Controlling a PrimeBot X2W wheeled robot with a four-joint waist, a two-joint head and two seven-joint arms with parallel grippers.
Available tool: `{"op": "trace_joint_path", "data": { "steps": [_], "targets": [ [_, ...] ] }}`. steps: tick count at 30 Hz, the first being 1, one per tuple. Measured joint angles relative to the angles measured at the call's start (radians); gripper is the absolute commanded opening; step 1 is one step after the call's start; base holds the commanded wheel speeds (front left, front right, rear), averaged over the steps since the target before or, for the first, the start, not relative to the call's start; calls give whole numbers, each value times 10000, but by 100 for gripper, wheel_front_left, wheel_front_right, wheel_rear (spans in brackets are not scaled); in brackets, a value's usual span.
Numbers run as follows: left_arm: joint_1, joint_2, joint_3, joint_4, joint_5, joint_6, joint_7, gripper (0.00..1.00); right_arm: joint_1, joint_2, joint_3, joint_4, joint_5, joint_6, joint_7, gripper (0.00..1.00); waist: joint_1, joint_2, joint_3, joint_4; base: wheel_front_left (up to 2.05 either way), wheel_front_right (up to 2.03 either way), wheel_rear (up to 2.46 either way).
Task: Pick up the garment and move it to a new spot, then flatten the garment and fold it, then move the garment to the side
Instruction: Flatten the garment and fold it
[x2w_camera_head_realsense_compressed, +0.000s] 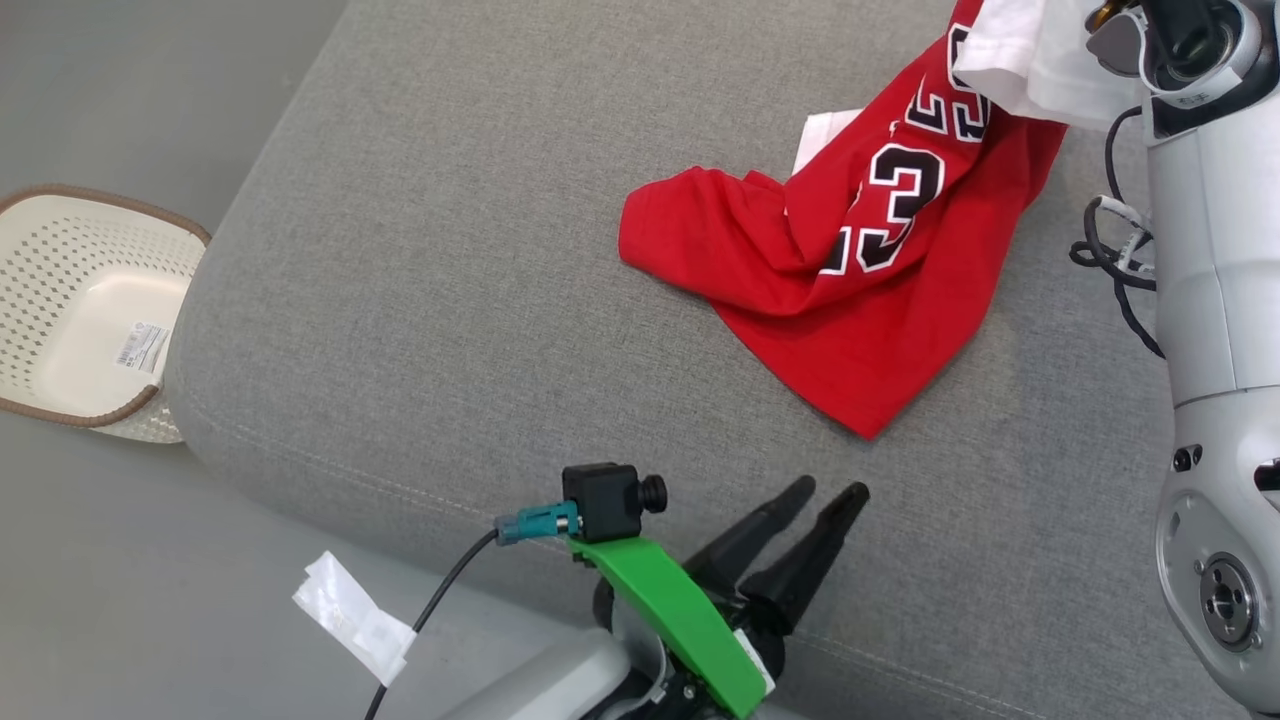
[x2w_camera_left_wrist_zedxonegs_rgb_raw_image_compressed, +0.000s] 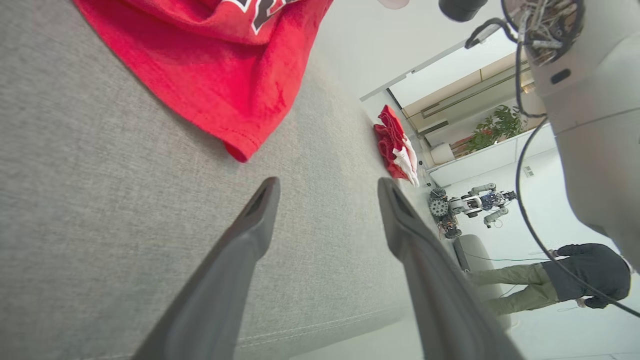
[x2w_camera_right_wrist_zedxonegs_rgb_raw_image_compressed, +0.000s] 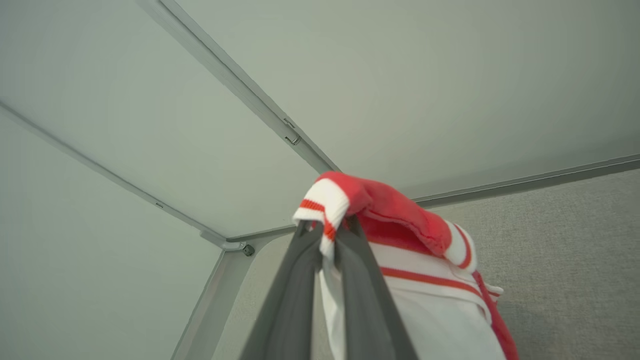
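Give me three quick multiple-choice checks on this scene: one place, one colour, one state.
1. Where does the basket stand relative to the grey cushion?
A) on it
B) on the floor, off its left edge in the head view
C) behind it
2. The garment's main colour?
A) blue
B) red
C) green
3. The left gripper is:
A) shut on the garment
B) shut, empty
C) open, empty

1 B: it sits on the floor beyond the cushion's left edge.
2 B: red cloth, white trim.
3 C: its fingers stand apart over bare cushion.
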Motion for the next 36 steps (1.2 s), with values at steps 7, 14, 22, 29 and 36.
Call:
{"op": "trace_joint_path", "data": {
  "steps": [7, 14, 22, 29, 36],
  "targets": [
    [331, 4, -171, -754, -2466, -2, 2, 100, -58, -6, 157, 33, 1189, -2, -138, 0, 0, 0, -80, -326, 0, 0, 0],
    [434, 8, 514, 238, -4000, -2, 4, 100, -343, -8, 1269, -951, 2224, -2, -84, 0, 0, 0, 16, -1098, 0, 0, 0],
    [-19, 4, 974, 685, -4518, -2, 2, 100, -324, -8, 2069, -1745, 3202, -2, -73, 0, 0, 0, 192, -2003, 0, 0, 0],
    [-430, -2, 750, 694, -4677, -2, 2, 100, -321, -15, 2155, -2173, 3340, -2, -75, 0, 0, 1, 491, -2674, 0, 0, 0],
    [-928, -8, 725, 1087, -4761, -2, 2, 100, -321, -12, 2230, -2627, 3338, -2, -75, 0, 0, 0, 1061, -2910, 0, 0, 0]
  ]
}}
